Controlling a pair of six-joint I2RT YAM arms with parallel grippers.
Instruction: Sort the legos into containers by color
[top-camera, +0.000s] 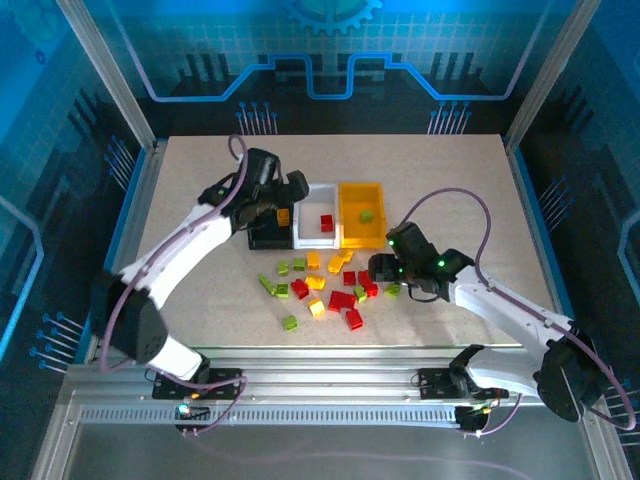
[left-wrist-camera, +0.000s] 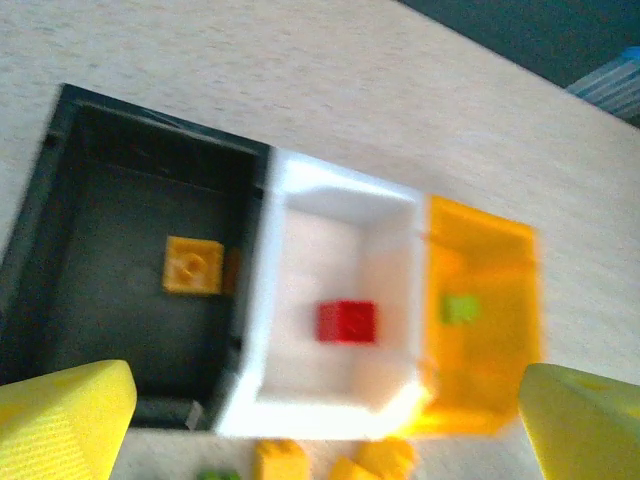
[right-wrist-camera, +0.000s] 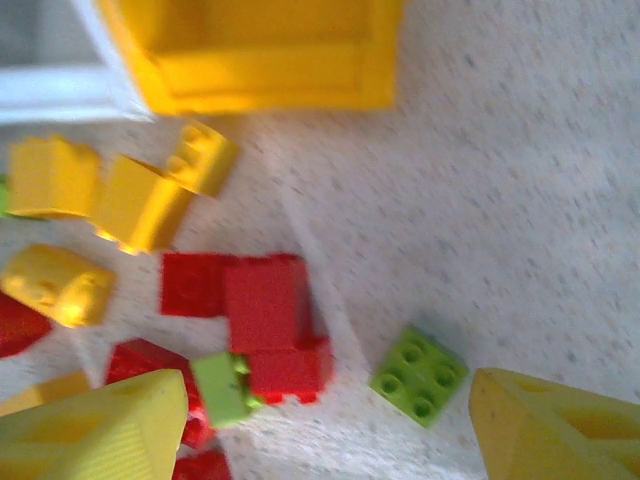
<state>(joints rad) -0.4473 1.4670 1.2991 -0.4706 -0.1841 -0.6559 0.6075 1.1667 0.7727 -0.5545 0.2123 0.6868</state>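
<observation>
Left gripper (left-wrist-camera: 325, 425) hangs spread and empty over the black bin (left-wrist-camera: 60, 200) — an orange brick (left-wrist-camera: 193, 265) lies inside. Right gripper (right-wrist-camera: 330, 430), fingers apart, straddles a green brick (right-wrist-camera: 418, 376) on the counter (right-wrist-camera: 500, 200) — closing off-centre could snag the red bricks (right-wrist-camera: 265, 300) just beside it.

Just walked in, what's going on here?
Two robot arms are sorting lego bricks by color. The left gripper hangs open over the bins: the black bin holds a yellow-orange brick, the white bin a red brick, the yellow bin a green brick. The right gripper is open over the loose pile.
</observation>
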